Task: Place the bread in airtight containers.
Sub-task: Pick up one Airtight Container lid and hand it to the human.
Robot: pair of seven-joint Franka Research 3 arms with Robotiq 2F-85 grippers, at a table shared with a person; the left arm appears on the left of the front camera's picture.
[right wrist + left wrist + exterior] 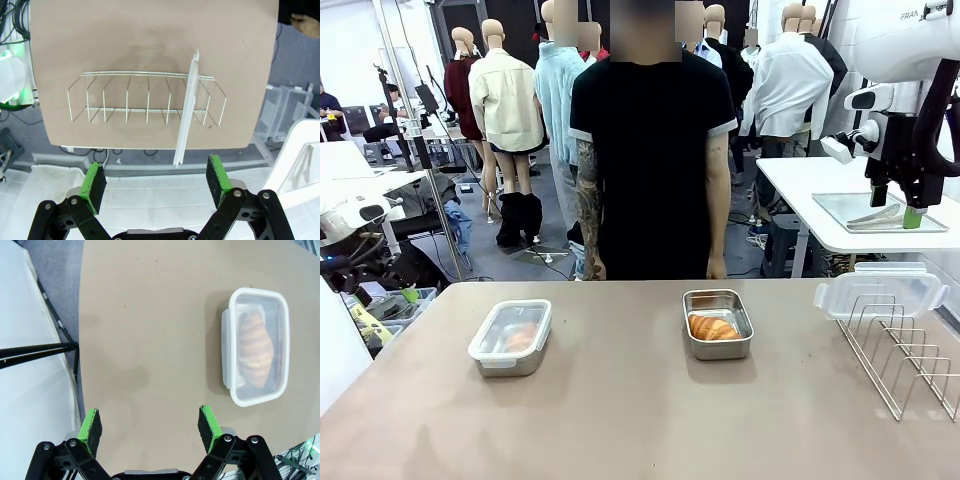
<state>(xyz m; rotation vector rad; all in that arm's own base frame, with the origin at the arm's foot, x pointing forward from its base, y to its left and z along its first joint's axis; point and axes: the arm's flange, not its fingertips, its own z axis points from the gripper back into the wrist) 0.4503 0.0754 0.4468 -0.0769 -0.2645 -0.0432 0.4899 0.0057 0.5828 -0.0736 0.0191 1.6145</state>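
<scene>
— What have you got on the table from the front camera?

— I see two steel tins on the brown table [620, 420]. The left tin [510, 338] has its clear lid on, with a croissant [520, 336] showing through it. The right tin [718, 324] is uncovered, and its croissant [713, 327] lies inside. A person [650, 160] stands at the far edge, arms hanging down. At the right, a spare clear lid [880, 293] stands propped in the wire rack [905, 345].

— And the wrist cameras?

— My left wrist camera looks straight down on the lidded tin [256, 346], with its croissant [255, 349] blurred under the plastic. The left gripper [150, 425] is spread wide above bare table, off to one side of the tin and holding nothing. From the right wrist I see the rack [147, 97] lengthwise with the lid [187, 112] edge-on in a slot. The right gripper [156, 184] is also spread wide and holds nothing, high above the table's edge.
</scene>
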